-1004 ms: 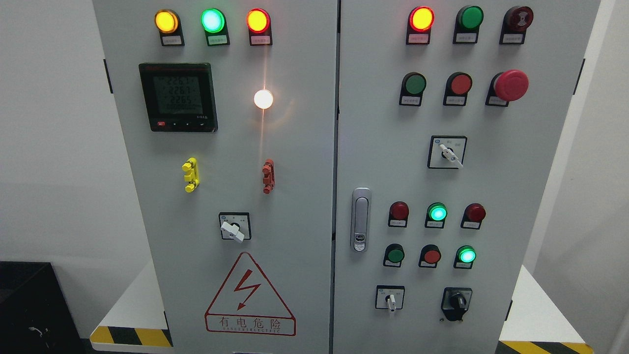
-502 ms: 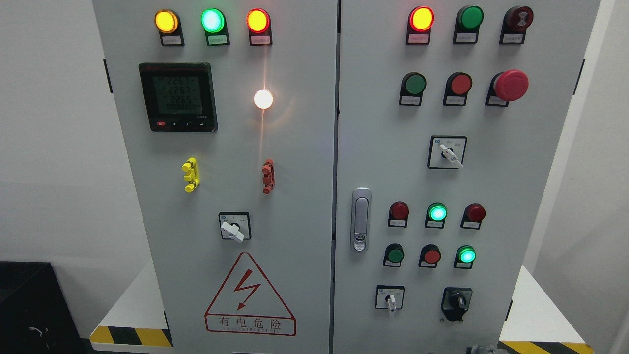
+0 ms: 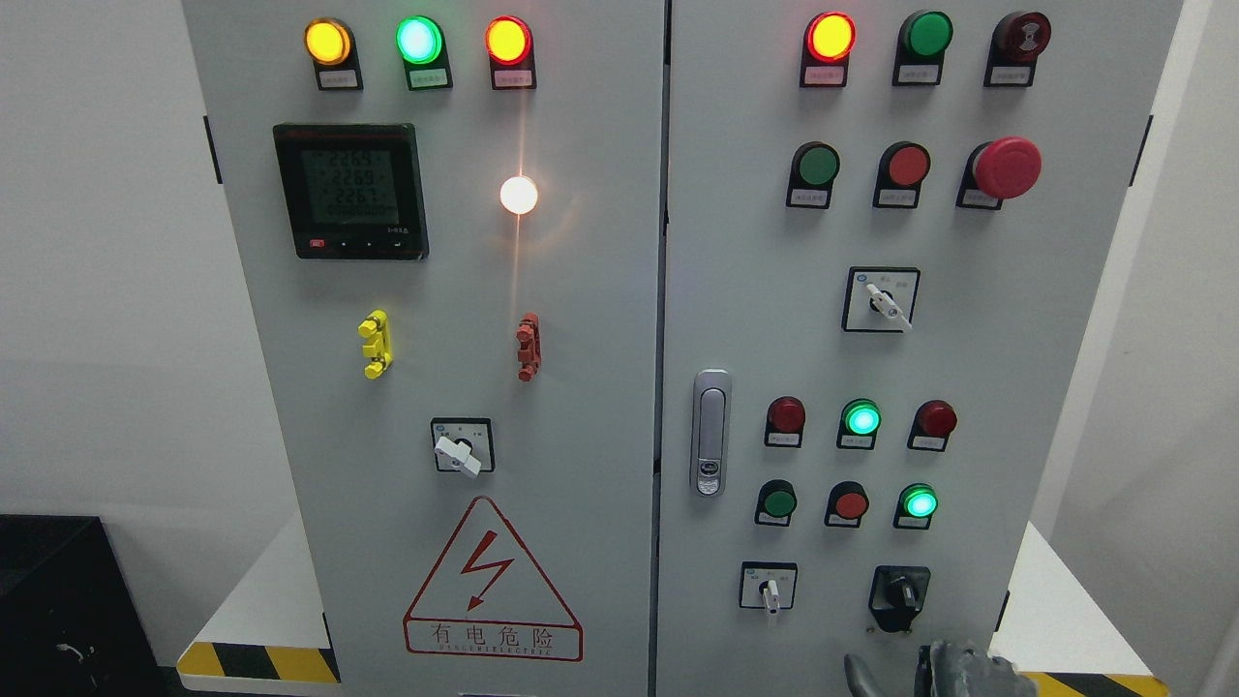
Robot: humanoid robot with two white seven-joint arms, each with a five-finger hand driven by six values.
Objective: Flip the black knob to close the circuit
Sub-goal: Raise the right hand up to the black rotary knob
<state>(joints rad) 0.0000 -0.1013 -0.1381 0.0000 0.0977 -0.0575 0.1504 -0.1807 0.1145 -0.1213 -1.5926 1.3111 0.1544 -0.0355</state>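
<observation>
The black knob [image 3: 899, 592] sits low on the cabinet's right door [image 3: 968, 339] — untouched. Just beneath it the right hand [image 3: 953, 671] pokes up from the bottom edge, probably lining up a reach — whether its fingers are spread, I can't tell.

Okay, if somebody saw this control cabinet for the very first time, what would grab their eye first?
Probably the bright white lamp glaring mid-left, with the lit yellow, green and red lights in a row above it. On the right door, the big red mushroom button sticks out at upper right. At the bottom edge a grey robot hand shows just below the black knob.
</observation>
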